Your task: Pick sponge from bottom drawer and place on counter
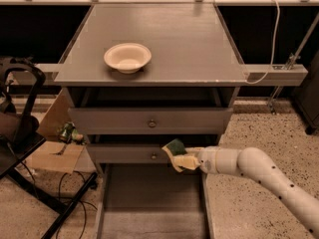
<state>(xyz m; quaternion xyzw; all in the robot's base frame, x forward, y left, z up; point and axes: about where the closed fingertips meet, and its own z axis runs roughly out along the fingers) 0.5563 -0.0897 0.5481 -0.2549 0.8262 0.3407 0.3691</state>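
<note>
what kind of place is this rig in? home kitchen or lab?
Probably a lab mock-up, not a home: standalone grey cabinet on speckled floor, loose cable, cardboard alongside. Gripper holds the sponge before the middle drawer.
</note>
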